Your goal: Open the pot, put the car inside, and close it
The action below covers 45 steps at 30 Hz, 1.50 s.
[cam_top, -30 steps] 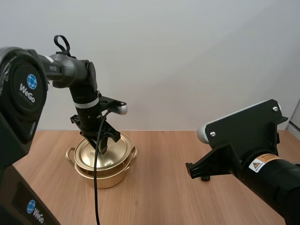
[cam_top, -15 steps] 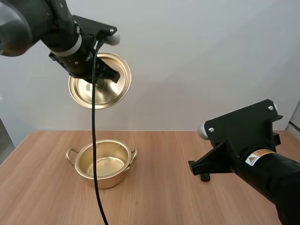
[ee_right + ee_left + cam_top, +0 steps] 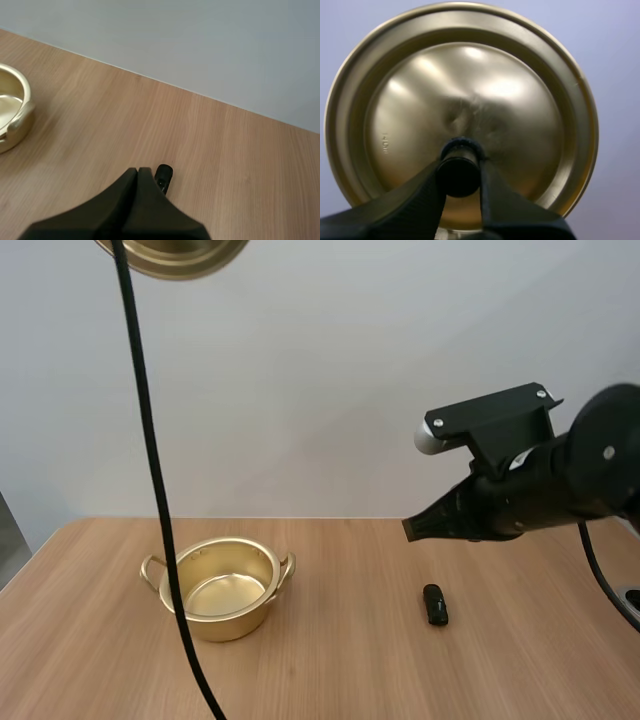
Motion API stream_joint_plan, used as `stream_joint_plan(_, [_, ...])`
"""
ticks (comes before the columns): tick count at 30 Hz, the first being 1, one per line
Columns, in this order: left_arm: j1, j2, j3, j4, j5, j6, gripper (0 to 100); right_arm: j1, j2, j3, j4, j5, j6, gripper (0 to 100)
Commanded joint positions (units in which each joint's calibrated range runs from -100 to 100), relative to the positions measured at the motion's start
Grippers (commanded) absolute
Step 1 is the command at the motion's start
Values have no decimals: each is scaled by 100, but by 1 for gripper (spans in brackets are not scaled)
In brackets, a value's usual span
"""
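The gold pot (image 3: 219, 587) stands open on the wooden table, its inside bare; its rim (image 3: 12, 107) also shows in the right wrist view. Its gold lid (image 3: 180, 255) hangs high above the table. My left gripper (image 3: 461, 172) is shut on the lid's black knob (image 3: 459, 167), with the lid (image 3: 470, 110) facing the camera. A small black car (image 3: 435, 604) lies on the table right of the pot. My right gripper (image 3: 412, 529) hovers above and a little behind the car, and its fingers lie together as one wedge (image 3: 137, 175) just beside the car (image 3: 163, 176).
The wooden table (image 3: 330, 660) has bare room between the pot and the car. A plain pale wall stands behind it. A round fitting (image 3: 630, 598) sits at the table's right edge.
My left arm has lifted the lid off the pot and carried it far upward. My right arm has turned and shifted a little, uncovering the car on the table.
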Motion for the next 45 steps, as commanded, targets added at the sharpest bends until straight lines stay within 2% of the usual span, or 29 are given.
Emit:
stream_joint_plan(1, [0, -122, -8, 111, -130, -51, 0, -1, 3665, -297, -211, 143, -3, 0])
stream_joint_plan(5, [0, -122, -8, 349, -299, -216, 0, -1, 4032, -297, -511, 30, -3, 0])
stream_joint_plan(17, [0, -108, -259, 550, -1090, -184, 0, -1, 4381, -297, -736, -788, -50, 2])
stream_joint_plan(23, [0, -108, -346, 550, -1027, -184, 0, -1, 4381, -297, -746, -1163, -42, 59])
stream_joint_plan(25, [0, -108, -346, 550, -961, -184, 0, -1, 4381, -297, -746, -1248, -17, 71])
stream_joint_plan(27, [0, -108, -346, 550, -961, -184, 0, -1, 4381, -297, -746, -1350, -9, 75])
stream_joint_plan(33, [0, -108, -346, 550, -961, -184, 0, -1, 4381, -297, -512, -1479, -9, 76])
stream_joint_plan(38, [0, -108, -346, 550, -899, -184, 0, -1, 4556, -297, -478, -1458, -9, 88])
stream_joint_plan(45, [0, -108, -346, 565, -779, -184, 0, -1, 5006, -297, -478, -1554, 134, 88])
